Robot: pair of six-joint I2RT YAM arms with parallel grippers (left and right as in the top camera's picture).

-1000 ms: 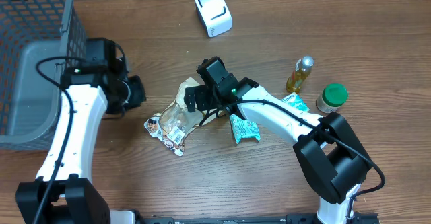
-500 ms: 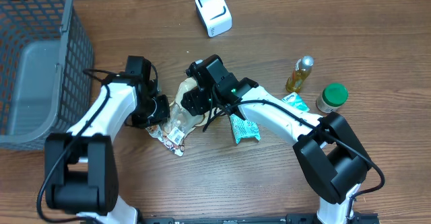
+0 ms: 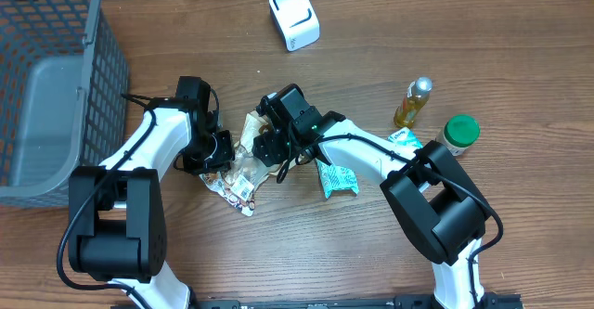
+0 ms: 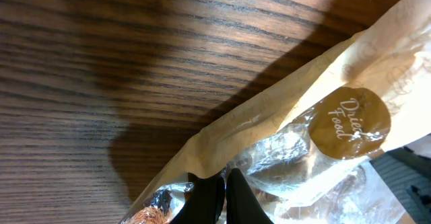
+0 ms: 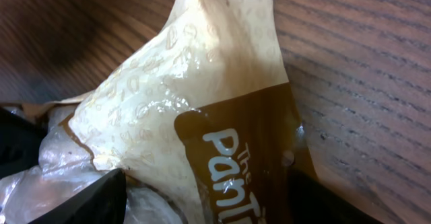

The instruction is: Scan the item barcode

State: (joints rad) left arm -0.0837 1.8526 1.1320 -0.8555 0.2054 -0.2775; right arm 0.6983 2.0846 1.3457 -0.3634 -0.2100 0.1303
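The item is a tan-and-clear snack bag [image 3: 238, 168] lying crumpled mid-table; a white barcode label shows on its lower part. The white scanner [image 3: 294, 16] stands at the far edge. My right gripper [image 3: 265, 146] is part open around the bag's upper end. In the right wrist view the brown printed panel of the bag [image 5: 242, 150] fills the span between its two fingers [image 5: 74, 197]. My left gripper [image 3: 221, 151] sits at the bag's left side. Its fingertips [image 4: 209, 197] are shut together, resting on the clear film by the bag's tan edge [image 4: 269, 126], with nothing seen between them.
A grey mesh basket [image 3: 104, 54] fills the far left. Right of the bag lie a green packet [image 3: 337, 179] and a small teal packet [image 3: 406, 142]. Beyond them stand a yellow-liquid bottle [image 3: 414, 103] and a green-lidded jar [image 3: 457, 135].
My left arm swung from beside the basket over to the bag's left side, fingers shut throughout. The right gripper narrowed onto the bag's upper end and shifted slightly left.
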